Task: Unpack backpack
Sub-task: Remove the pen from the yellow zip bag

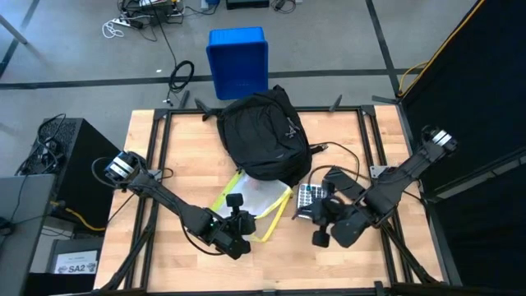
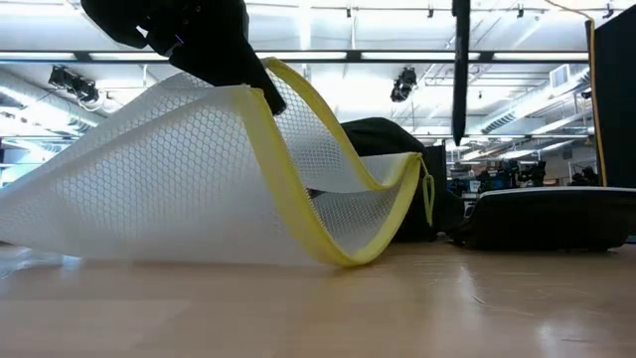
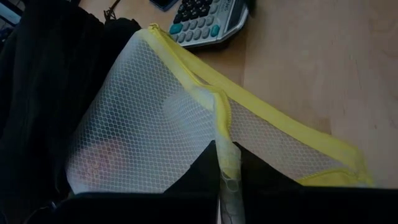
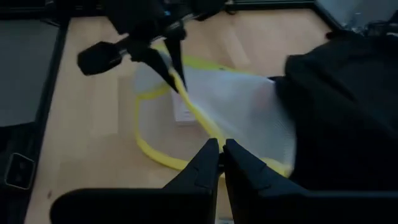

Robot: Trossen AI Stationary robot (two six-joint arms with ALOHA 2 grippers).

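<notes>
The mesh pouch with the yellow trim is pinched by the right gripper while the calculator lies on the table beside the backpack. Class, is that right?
Not quite. The left gripper pinches the mesh pouch, as the right wrist view shows; the right gripper is shut on nothing. The calculator does lie on the table beside the backpack.
</notes>
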